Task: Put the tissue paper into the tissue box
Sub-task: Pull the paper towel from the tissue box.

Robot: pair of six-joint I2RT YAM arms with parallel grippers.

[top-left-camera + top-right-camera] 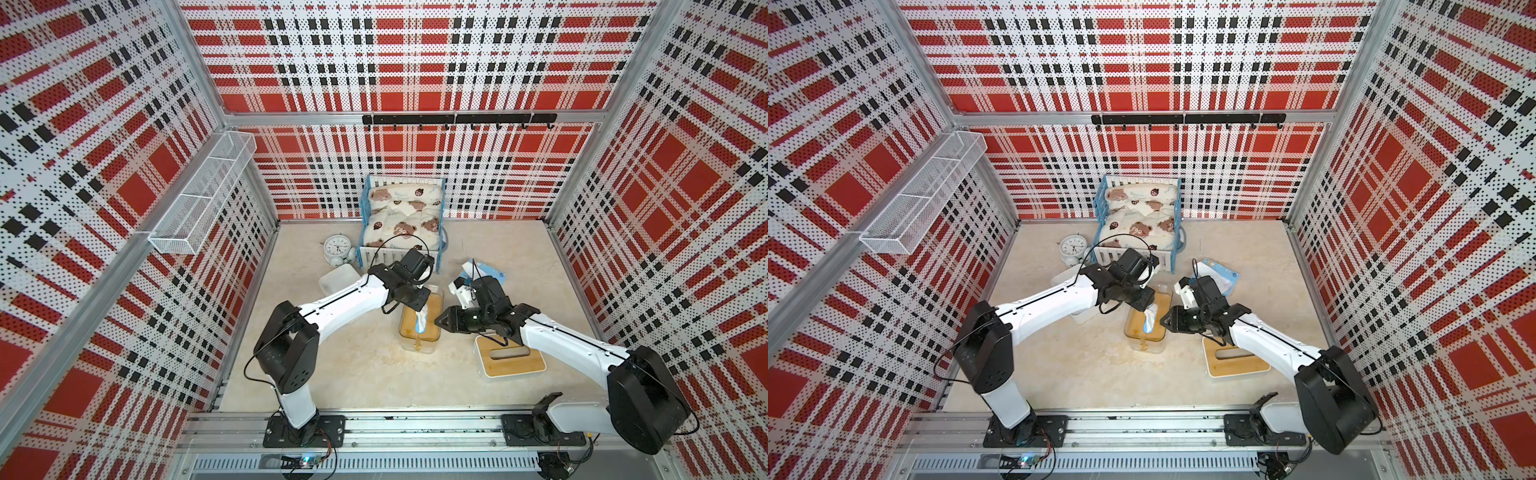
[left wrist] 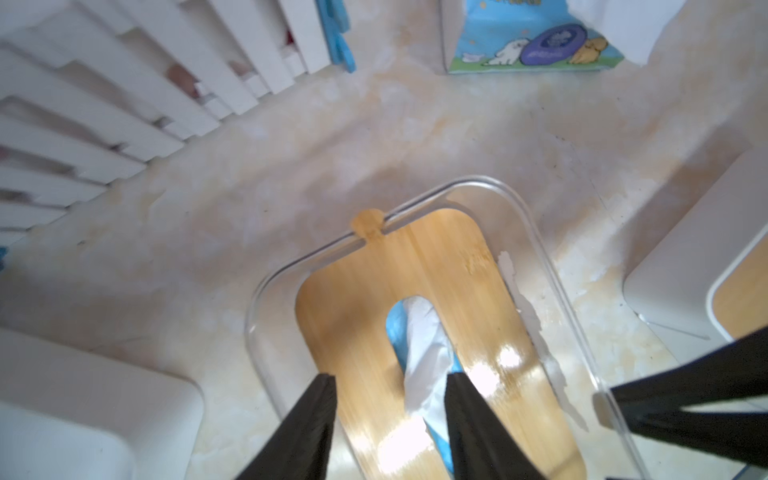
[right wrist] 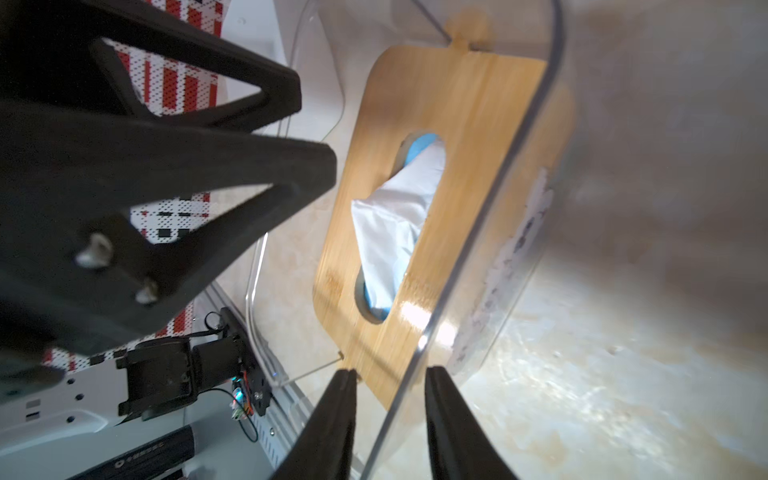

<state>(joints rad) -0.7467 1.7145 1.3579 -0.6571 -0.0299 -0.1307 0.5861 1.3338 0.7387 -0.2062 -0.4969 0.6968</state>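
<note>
Your left gripper (image 2: 390, 376) and right gripper (image 3: 391, 370) stand spread; the right straddles the clear plastic tissue box (image 3: 536, 232) wall; dragging could tip it.

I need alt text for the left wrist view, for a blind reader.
A white tissue pokes up through the slot of a bamboo lid on a clear tissue box, between the fingers of the open left tool.

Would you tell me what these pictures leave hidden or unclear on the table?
Tissue pack in clear tissue box: bamboo lid covers it in wrist views; only a sheet and blue wrap show.
Second tissue pack: right arm overlaps it in both top views.
Alarm clock hands: too small in the top right view.
</note>
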